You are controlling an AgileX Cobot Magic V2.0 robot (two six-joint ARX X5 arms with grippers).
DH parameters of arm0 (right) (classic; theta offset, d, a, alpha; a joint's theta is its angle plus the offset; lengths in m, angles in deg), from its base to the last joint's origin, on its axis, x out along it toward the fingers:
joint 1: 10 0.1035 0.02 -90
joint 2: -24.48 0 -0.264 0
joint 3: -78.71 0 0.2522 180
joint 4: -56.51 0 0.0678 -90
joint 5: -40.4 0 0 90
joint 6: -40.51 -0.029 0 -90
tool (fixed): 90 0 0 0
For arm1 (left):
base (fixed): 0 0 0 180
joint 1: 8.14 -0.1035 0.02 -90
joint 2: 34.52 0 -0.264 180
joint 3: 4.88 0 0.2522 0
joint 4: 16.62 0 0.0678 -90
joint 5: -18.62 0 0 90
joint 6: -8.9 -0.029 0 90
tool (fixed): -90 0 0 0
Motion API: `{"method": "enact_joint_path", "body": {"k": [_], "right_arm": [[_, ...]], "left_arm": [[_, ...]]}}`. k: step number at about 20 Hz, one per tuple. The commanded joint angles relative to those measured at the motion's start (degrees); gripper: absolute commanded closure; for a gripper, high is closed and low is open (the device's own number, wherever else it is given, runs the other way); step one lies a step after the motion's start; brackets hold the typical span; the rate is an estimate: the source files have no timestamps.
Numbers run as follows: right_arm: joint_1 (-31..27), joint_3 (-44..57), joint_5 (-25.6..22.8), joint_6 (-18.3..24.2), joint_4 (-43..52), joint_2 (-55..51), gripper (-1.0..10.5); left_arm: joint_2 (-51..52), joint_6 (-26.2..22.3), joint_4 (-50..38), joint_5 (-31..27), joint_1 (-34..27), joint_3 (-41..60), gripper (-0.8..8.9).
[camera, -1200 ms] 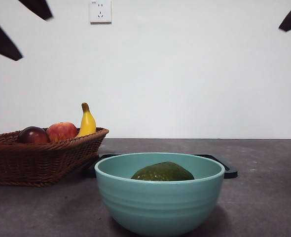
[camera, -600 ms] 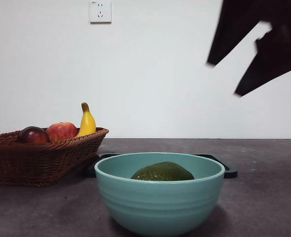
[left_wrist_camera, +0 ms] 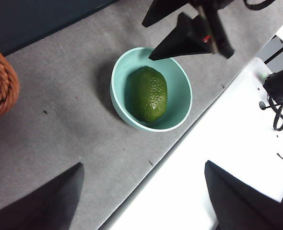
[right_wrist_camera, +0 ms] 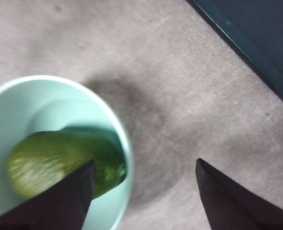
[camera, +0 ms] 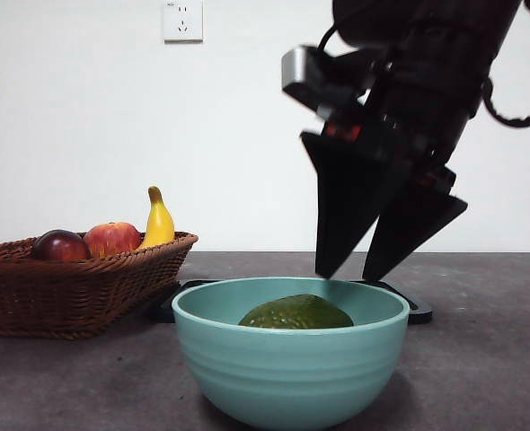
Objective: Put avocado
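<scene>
**Front view: avocado in bowl, right gripper above**

At nine o'clock, a wicker basket [camera: 76, 278] holds a plum, apple and banana. At six o'clock, the avocado [camera: 296, 312] lies in a teal bowl [camera: 290, 368]. At one o'clock, the right gripper [camera: 366, 269] hangs over the bowl's far rim, jaws spread, empty. The left gripper [left_wrist_camera: 141, 201] waits, released. The grasp seems not yet made.

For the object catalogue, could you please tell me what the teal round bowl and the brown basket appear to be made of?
The teal round bowl looks like glazed ceramic or hard plastic: smooth, faintly ridged wall with soft sheen; which one is unclear. The brown basket looks like woven wicker: visible interlaced strands, matte finish.
</scene>
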Motion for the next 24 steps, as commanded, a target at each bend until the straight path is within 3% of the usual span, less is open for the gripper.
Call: {"method": "enact_joint_path", "body": {"k": [1, 5, 12, 19, 24], "right_arm": [[1.33, -1.03, -1.66, -0.55, 1.38, 2.47, 6.7], [2.47, -1.01, -2.80, -0.57, 2.99, 4.44, 7.2], [3.17, -1.01, -1.84, -0.57, 3.28, 4.92, 9.3], [3.52, -2.14, 0.35, -2.95, 3.08, 3.89, 9.3], [1.97, -10.19, 0.26, -3.63, -1.40, 3.74, 9.3]], "left_arm": [[-0.26, -1.14, -0.22, 0.33, 0.35, -0.28, 4.09], [-0.26, -1.11, -0.22, 0.33, 0.35, -0.28, 4.09], [-0.26, -1.14, -0.22, 0.33, 0.35, -0.28, 4.09], [-0.26, -1.33, -0.22, 0.33, 0.35, -0.28, 4.09], [-0.26, -1.33, -0.24, 0.33, 0.35, -0.28, 4.09]]}}
